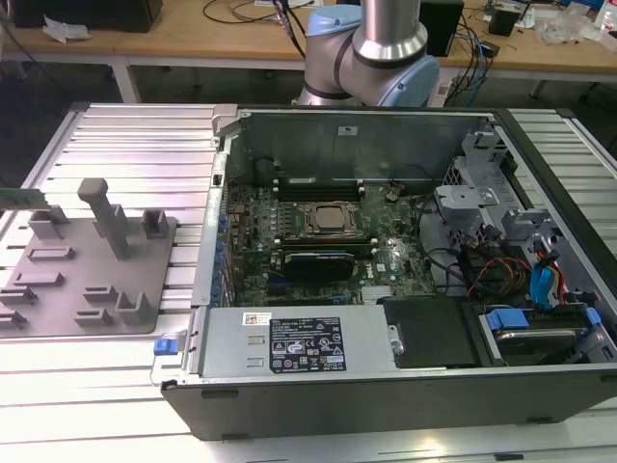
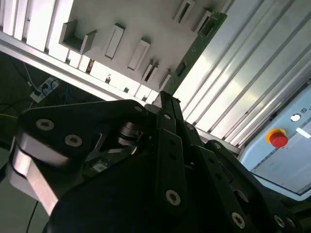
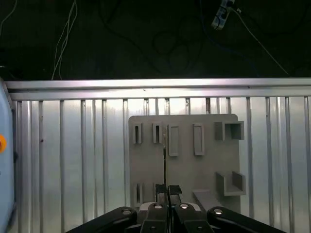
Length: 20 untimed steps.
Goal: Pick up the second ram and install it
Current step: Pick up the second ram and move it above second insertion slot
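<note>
The claw (image 3: 168,190) is clenched on one end of the second ram (image 3: 165,160), its black fingers (image 3: 175,191) pressed against the board's two faces. In the second wrist view the claw (image 2: 165,99) holds the green stick (image 2: 197,48) reaching out over the grey holder tray (image 2: 141,14). Whether the ram touches the tray (image 3: 187,170) cannot be told. At the far left edge of the exterior view the ram (image 1: 21,196) shows as a thin green strip above the tray's (image 1: 92,260) upright posts. The tray lies on the ribbed metal table (image 1: 145,135), and the open computer case (image 1: 386,386) fills the centre and right of that frame.
</note>
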### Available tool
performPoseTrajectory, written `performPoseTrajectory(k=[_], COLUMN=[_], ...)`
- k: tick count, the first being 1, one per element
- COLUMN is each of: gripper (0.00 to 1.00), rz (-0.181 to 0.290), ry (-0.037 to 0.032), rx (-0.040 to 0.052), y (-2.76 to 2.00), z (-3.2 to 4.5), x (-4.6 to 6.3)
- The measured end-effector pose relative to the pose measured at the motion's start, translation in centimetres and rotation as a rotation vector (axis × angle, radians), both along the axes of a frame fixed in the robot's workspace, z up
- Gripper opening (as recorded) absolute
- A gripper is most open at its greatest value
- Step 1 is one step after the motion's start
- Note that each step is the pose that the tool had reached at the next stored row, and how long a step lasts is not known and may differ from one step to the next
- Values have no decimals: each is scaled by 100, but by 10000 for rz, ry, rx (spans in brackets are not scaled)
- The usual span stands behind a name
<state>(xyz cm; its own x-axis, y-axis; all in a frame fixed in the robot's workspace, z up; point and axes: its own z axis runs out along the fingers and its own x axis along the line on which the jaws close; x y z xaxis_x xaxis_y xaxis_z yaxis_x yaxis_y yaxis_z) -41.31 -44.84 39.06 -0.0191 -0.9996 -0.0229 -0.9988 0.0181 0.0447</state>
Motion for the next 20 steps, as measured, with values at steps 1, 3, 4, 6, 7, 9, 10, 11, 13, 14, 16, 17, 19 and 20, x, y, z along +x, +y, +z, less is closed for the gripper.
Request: performPoseTrajectory(k=[1,3,4,6,7,9,10,11,13,14,16,17,19,20], gripper=[9,9,9,9,9,9,9,9,9,9,9,9,9,9], rz=[0,0,0,1,1,0,0,1,1,0,1,1,2,1], ry=[0,0,0,0,0,0,0,-2,0,-1,0,3,0,0], rx=[0,0,0,0,0,0,0,1,0,1,0,-2,0,0], y=[0,0,0,0,0,0,0,0,0,0,0,0,-1,0], z=[36,139,186,275,397,500,586,623,717,729,731,733,731,731], x=[0,0,0,0,0,0,0,0,0,0,1,6,26,52])
